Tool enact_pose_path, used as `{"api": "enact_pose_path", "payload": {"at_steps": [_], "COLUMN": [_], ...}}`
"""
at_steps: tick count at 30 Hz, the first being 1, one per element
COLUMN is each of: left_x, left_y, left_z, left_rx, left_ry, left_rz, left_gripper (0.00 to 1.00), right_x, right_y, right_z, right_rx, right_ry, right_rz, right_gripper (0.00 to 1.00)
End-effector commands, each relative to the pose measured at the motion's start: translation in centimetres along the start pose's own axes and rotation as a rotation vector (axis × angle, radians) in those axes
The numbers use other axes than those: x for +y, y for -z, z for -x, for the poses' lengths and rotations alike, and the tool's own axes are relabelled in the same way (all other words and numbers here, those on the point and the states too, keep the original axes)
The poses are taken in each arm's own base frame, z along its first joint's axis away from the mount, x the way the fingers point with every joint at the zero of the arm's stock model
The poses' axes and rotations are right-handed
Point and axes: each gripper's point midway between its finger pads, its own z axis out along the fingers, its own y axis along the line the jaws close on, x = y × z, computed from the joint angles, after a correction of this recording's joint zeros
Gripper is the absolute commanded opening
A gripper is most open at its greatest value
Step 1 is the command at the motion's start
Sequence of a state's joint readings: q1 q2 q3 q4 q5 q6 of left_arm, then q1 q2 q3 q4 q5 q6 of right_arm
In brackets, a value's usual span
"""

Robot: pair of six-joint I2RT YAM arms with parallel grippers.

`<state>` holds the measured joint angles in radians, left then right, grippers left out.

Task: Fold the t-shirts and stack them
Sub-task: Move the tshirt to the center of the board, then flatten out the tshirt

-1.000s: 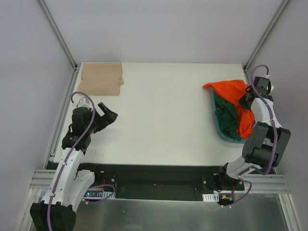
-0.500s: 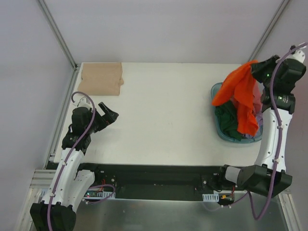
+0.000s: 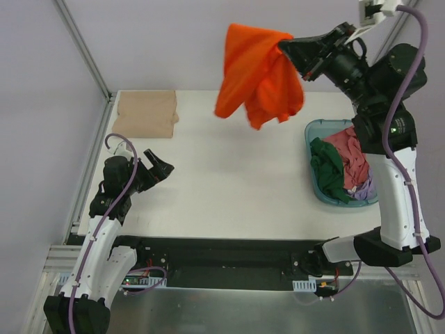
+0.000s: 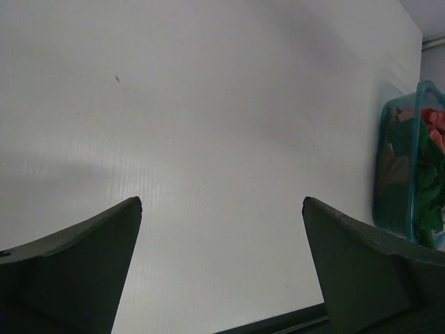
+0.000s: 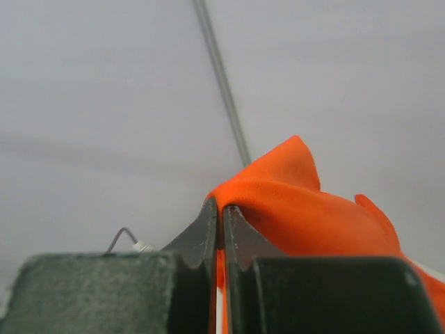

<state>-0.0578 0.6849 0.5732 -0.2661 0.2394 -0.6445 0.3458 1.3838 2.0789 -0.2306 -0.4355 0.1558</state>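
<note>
We show the orange shirt [image 3: 259, 82] hanging bunched, long axis downward, from the right claw [image 3: 284, 47] clamped on its top edge, high over the counter [image 3: 236, 188] left of the tub [image 3: 314, 129]; the left claw [image 3: 158, 165], wide open, sits farther left, well apart.

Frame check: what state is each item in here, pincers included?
orange t-shirt: unfolded, hanging in the air from the right pincer.
tan t-shirt: folded, flat at the far left corner of the table.
dark green garment, pink garment, lilac garment: crumpled in the teal tub.
left pincer: open, empty, over the table.
right pincer: shut on the orange t-shirt.
</note>
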Motion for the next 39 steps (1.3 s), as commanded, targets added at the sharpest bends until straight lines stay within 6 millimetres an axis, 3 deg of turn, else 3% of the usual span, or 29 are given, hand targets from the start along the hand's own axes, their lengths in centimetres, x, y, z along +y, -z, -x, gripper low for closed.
{"api": "enact_pose_path", "payload": {"at_steps": [1, 3, 5, 8, 9, 10, 11, 13, 14, 15, 16, 19, 23, 27, 31, 35, 37, 39], "left_x": [-1.5, -1.4, -1.0, 0.6, 1.3, 1.8, 2.1, 2.5, 2.7, 2.9, 3.2, 4.0, 4.9, 5.5, 5.9, 7.1, 7.1, 7.1], "left_y": [0.2, 0.3, 0.7, 0.9, 0.8, 0.8, 0.7, 0.5, 0.4, 0.2, -0.1, -0.9, -1.6, -2.1, -2.3, -2.2, -2.0, -1.9], "left_z": [0.0, -0.1, -0.4, -1.2, -1.4, -1.5, -1.7, -2.0, -2.2, -2.4, -2.6, -3.2, -4.2, -4.1, -4.2, -4.1, -4.0, -3.9], "left_rx": [0.014, 0.011, 0.011, 0.008, 0.003, 0.000, 0.006, 0.024, 0.034, 0.045, 0.055, 0.109, 0.171, 0.189, 0.192, 0.172, 0.165, 0.154], "left_ry": [0.028, 0.048, 0.076, 0.117, 0.133, 0.137, 0.141, 0.148, 0.154, 0.159, 0.161, 0.136, 0.145, 0.124, 0.114, 0.100, 0.097, 0.097], "left_rz": [-0.072, -0.066, -0.045, 0.027, 0.055, 0.078, 0.092, 0.112, 0.123, 0.133, 0.149, 0.190, 0.227, 0.260, 0.282, 0.327, 0.333, 0.334], "left_gripper": [0.99, 0.99, 0.99, 0.99, 0.99, 0.99, 0.99, 0.99, 0.99, 0.99, 0.99, 0.99, 0.99, 0.99, 0.99, 0.99, 0.99, 0.99], "right_x": [2.3, 0.8, -2.3, -10.7, -13.3, -15.7, -17.5, -19.6, -19.8, -19.3, -18.4, -15.2, -8.3, -1.4, 3.1, 5.1, 4.9, 3.4], "right_y": [-2.3, -2.4, -1.6, 2.1, 3.6, 5.9, 7.4, 9.5, 10.0, 10.1, 10.1, 10.2, 10.3, 9.2, 6.7, 4.0, 3.6, 3.4], "right_z": [-4.2, -7.9, -13.6, -24.2, -27.0, -30.9, -33.0, -35.3, -36.0, -36.6, -37.3, -38.9, -42.5, -47.1, -51.2, -55.4, -57.5, -58.7], "right_rx": [0.079, 0.156, 0.264, 0.452, 0.498, 0.573, 0.605, 0.651, 0.667, 0.684, 0.708, 0.769, 0.855, 0.937, 1.024, 1.059, 1.092, 1.107], "right_ry": [-0.007, -0.036, -0.027, 0.046, 0.058, 0.044, 0.013, -0.006, -0.007, -0.015, -0.026, 0.036, 0.125, 0.208, 0.215, 0.232, 0.278, 0.338], "right_rz": [0.105, 0.067, -0.020, -0.318, -0.406, -0.494, -0.568, -0.650, -0.662, -0.641, -0.593, -0.481, -0.225, 0.038, 0.174, 0.164, 0.109, -0.004], "right_gripper": [0.01, 0.01, 0.05, 0.13, 0.17, 0.28, 0.43, 0.58, 0.75, 0.90, 0.96, 0.96, 0.96, 0.96, 0.96, 0.99, 0.99, 0.99]}}
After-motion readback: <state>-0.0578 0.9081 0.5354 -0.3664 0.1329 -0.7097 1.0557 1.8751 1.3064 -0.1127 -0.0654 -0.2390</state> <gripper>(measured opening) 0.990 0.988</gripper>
